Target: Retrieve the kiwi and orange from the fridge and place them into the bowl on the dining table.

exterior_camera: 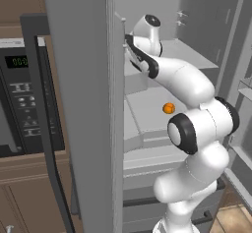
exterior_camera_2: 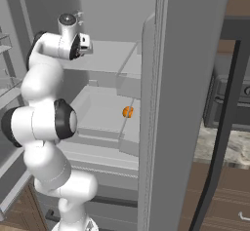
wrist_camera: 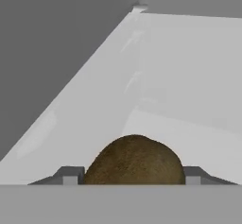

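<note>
Reaching into the tall grey open fridge [exterior_camera_2: 195,103], with the white arm bending over the upper pale grey shelf. Sitting on the lower shelf, a small round bright-orange fruit [exterior_camera_2: 128,111], just beside the door edge. Possibly hiding the gripper behind the wrist.

Green digits, seemingly "00:0", partly cut off by the fridge door, shown on the microwave display [exterior_camera: 18,61], button markings too blurred to be read

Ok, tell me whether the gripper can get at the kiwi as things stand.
Probably yes. In the hand view the kiwi sits right between the fingertips of the gripper on the pale shelf, with nothing between them.
</note>
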Controlling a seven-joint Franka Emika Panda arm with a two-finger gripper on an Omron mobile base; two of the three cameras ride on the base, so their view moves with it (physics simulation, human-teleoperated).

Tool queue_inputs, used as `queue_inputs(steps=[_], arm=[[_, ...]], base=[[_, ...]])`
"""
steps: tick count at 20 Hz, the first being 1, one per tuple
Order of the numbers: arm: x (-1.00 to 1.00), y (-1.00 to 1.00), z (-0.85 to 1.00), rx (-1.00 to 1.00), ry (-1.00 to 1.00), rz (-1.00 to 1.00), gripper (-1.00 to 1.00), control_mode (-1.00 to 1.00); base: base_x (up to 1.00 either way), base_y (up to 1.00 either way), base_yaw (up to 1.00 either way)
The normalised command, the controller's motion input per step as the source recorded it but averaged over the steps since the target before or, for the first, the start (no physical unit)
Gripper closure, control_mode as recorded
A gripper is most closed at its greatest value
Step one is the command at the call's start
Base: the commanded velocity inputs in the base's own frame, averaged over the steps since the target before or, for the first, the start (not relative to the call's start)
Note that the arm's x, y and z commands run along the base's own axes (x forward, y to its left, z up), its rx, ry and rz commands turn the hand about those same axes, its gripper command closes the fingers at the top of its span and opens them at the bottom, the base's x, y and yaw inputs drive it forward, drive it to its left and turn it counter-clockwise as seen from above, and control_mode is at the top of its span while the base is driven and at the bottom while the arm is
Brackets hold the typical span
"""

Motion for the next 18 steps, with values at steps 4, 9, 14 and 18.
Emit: queue_inputs(steps=[4,9,14,18], arm=[[-0.01,0.0,0.0,0.0,-0.03,0.0,1.0,-1.0],[-0.84,-0.25,0.0,0.0,-0.13,-0.03,1.0,-1.0],[-1.0,-0.41,0.0,0.0,-0.22,-0.04,1.0,-1.0],[-1.0,-0.51,0.02,0.0,-0.26,-0.05,1.0,-1.0]], base=[[0.0,0.0,0.0],[0.0,0.0,0.0],[0.0,0.0,0.0],[0.0,0.0,0.0]])
